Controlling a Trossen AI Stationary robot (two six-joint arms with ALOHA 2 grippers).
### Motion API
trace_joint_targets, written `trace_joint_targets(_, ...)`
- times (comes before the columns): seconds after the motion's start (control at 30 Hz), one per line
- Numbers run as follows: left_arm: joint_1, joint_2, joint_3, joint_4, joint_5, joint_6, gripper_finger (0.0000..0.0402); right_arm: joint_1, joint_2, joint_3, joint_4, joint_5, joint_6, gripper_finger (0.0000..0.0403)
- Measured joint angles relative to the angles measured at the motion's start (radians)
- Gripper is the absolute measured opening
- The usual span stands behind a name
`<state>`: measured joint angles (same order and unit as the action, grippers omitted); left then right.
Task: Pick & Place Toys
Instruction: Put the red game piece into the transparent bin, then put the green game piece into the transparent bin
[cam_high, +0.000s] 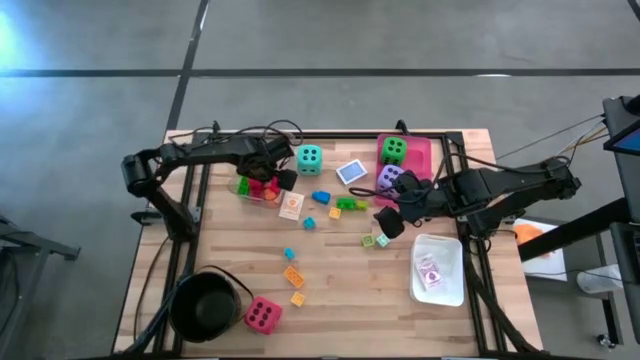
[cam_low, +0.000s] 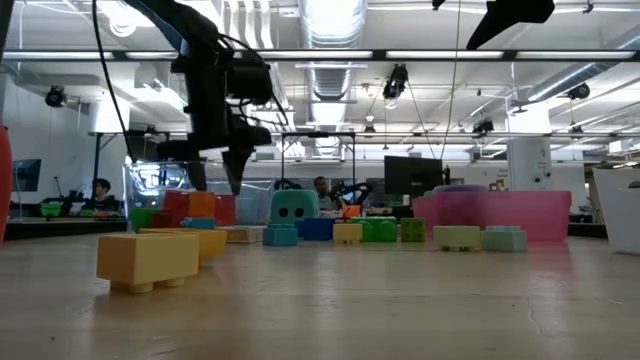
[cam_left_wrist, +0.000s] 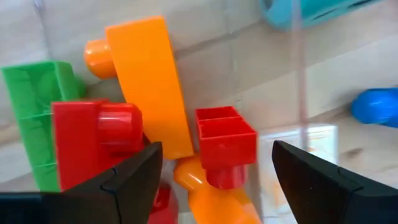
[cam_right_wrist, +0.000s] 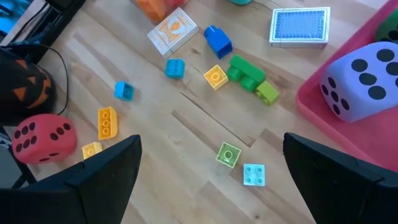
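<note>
My left gripper (cam_left_wrist: 214, 180) hovers open, pointing down over a clear tray (cam_high: 243, 190) at the far left. In the tray lie small red (cam_left_wrist: 225, 140), orange (cam_left_wrist: 149, 81) and green (cam_left_wrist: 31, 118) blocks. The small red block lies below the gap between the fingers. A teal die (cam_high: 309, 157) sits just right of the tray. Green (cam_high: 393, 150) and purple (cam_high: 390, 178) dice rest in a pink tray (cam_high: 425, 150). A pink-red die (cam_high: 263, 315) sits near the front. My right gripper (cam_high: 388, 222) hangs open above the table beside the pink tray.
Small blocks (cam_right_wrist: 249, 74) and picture cards (cam_high: 351, 172) lie scattered across the middle of the table. A round black pot (cam_high: 205, 305) stands at the front left. A white tray (cam_high: 438, 268) holding a card lies at the front right.
</note>
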<state>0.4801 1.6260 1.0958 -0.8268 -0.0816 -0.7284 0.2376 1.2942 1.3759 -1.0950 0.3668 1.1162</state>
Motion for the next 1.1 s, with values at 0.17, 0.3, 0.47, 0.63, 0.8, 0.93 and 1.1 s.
trace_joint_targets(0.17,-0.004,-0.085,-0.002,0.008,-0.001,0.001,0.0308,-0.025,0.002,-0.014,0.003,-0.008,-0.086,0.0382)
trace_joint_targets(0.3,-0.027,-0.162,-0.001,0.01,0.008,0.026,0.0308,-0.076,0.035,-0.019,0.015,-0.049,-0.24,0.0382)
trace_joint_targets(0.47,-0.07,-0.256,-0.003,0.023,0.081,0.022,0.0308,-0.153,0.109,-0.019,0.081,-0.094,-0.452,0.0382)
trace_joint_targets(0.63,-0.152,-0.345,-0.003,0.043,0.118,0.001,0.0308,-0.255,0.21,-0.02,0.117,-0.158,-0.667,0.0382)
trace_joint_targets(0.8,-0.289,-0.4,-0.004,0.073,0.087,-0.031,0.0308,-0.343,0.309,-0.026,0.172,-0.232,-0.902,0.0382)
trace_joint_targets(0.93,-0.419,-0.415,-0.005,0.093,0.051,-0.039,0.0308,-0.386,0.385,-0.035,0.249,-0.297,-1.042,0.0382)
trace_joint_targets(1.1,-0.553,-0.457,-0.006,0.089,-0.021,-0.064,0.0308,-0.399,0.467,-0.038,0.349,-0.301,-1.154,0.0382)
